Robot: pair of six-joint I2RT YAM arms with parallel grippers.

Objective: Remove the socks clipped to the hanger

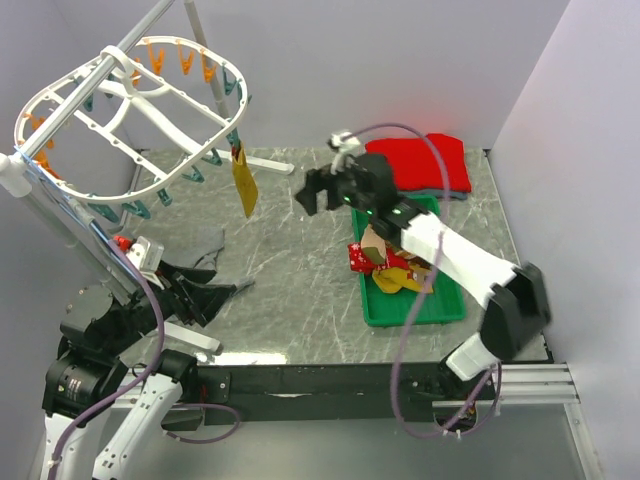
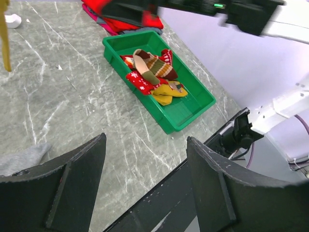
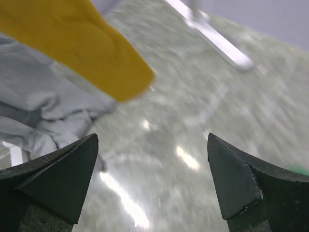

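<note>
Right pincer [image 1: 318, 195], seen from overhead, is spread wide with nothing in it, hanging over the grey marbled tabletop [image 1: 290, 280] near the far end of the green rectangular plastic tray [image 1: 415, 320]. Left pincer [image 1: 222, 298] sits high on the left side, also spread and empty. The big white plastic oval hanger [image 1: 180, 172] with orange and teal clips is tilted up at far left, and one mustard-yellow fabric sock [image 1: 245, 185] dangles from a clip on its rim. A heap of red patterned and striped socks [image 1: 385, 265] lies in the tray, with a folded plain red garment [image 1: 425, 160] behind it and a crumpled grey cloth [image 1: 200, 245] on the tabletop below the hanger.

Left wrist cam: left pincer [image 2: 145, 179] fingers are well apart with bare tabletop between them. Tray [image 2: 169, 123] with the sock heap [image 2: 154, 72] is further out, and the mustard sock [image 2: 5, 43] is at the left edge.

Right wrist cam, kinda blurry: right pincer [image 3: 152, 179] is wide apart and pinching nothing. The mustard sock [image 3: 82, 48] hangs at upper left, above the grey cloth [image 3: 43, 116].
</note>
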